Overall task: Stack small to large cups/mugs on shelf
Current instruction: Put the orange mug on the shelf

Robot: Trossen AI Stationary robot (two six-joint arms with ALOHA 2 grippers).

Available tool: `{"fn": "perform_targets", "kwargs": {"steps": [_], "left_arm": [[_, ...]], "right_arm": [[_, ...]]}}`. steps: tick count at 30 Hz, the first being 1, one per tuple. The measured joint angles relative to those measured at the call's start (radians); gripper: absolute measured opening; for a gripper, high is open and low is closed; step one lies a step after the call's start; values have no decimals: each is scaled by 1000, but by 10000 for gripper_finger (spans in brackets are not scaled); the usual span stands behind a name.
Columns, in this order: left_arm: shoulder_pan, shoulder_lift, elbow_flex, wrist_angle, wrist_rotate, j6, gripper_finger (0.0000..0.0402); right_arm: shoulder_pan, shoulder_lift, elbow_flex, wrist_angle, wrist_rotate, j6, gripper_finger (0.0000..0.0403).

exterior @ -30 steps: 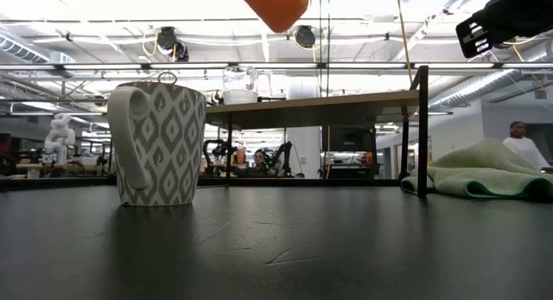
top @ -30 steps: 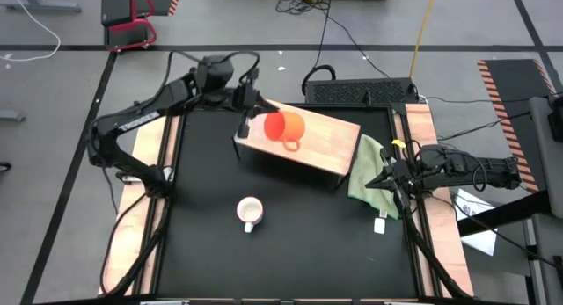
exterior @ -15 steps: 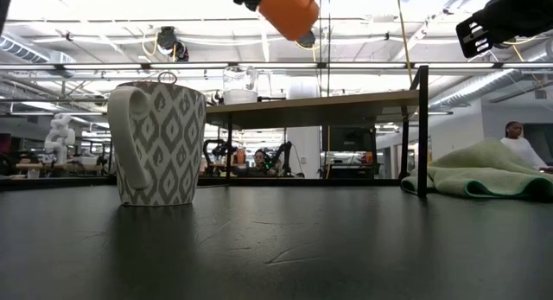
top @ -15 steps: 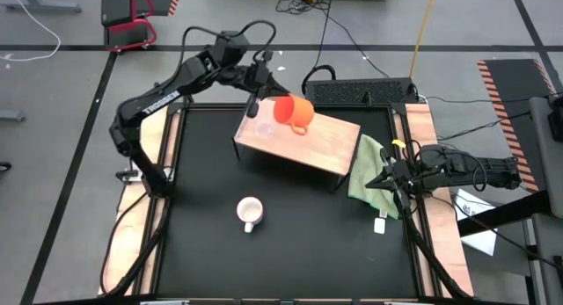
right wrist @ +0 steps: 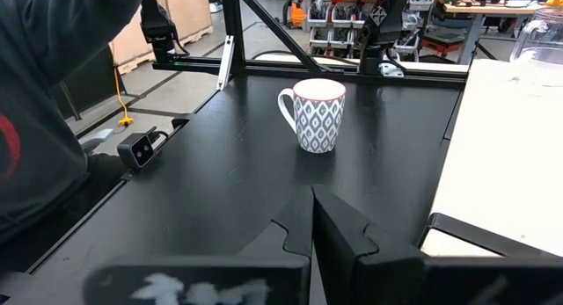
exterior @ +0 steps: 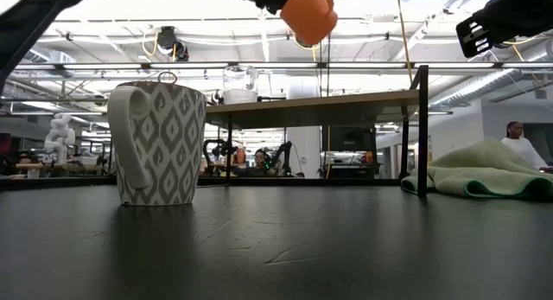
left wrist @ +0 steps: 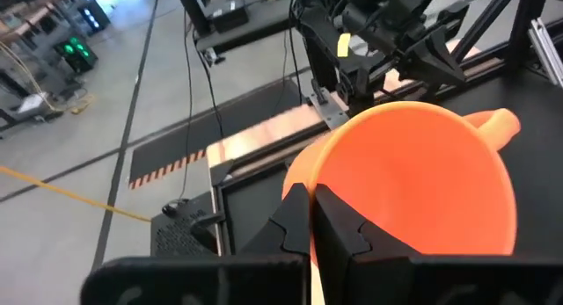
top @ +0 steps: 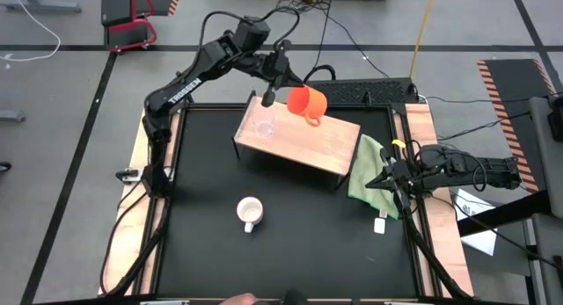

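Note:
The orange-red mug (top: 308, 103) hangs in the air over the shelf's far edge, with my left gripper (top: 286, 90) shut on it; it shows at the top of the low view (exterior: 309, 13). The small clear cup (top: 264, 127) stands on the left part of the wooden shelf (top: 330, 147). The white patterned mug (top: 250, 211) stands upright on the black table in front of the shelf. My right gripper (top: 380, 182) waits shut at the table's right edge. My left gripper has the orange-red mug by its wall at the rim (left wrist: 303, 177), on the side away from the handle (left wrist: 497, 125). The fingers (left wrist: 330, 226) come from the table's far left, slanting down. The mug is lifted clear of the shelf and tilted.
A green cloth (top: 365, 169) lies beside the shelf's right end, under my right gripper. A small white tag (top: 380, 224) lies near it. A person's dark sleeve (right wrist: 53, 94) shows by the table's near edge. Black table lies bare around the patterned mug (right wrist: 317, 116).
My left gripper has carried the orange-red mug from above the shelf's left middle toward the table's far edge and to the right, rising slightly. The mug stays lifted clear of the shelf. The clear cup, hidden behind the arm before, now shows on the shelf.

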Motion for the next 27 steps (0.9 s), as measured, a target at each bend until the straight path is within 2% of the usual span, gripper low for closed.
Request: {"fn": "perform_targets", "kwargs": {"steps": [4,11,27], "left_arm": [[-14,18,8,-76,-5,47,0],[-41,28,7,-229,-117,116,0],[-85,54,7,-338,-175,158,0]], "right_arm": [[0,0,0,0,0,0,0],[0,1,0,0,0,0,0],[0,3,0,0,0,0,0]]}}
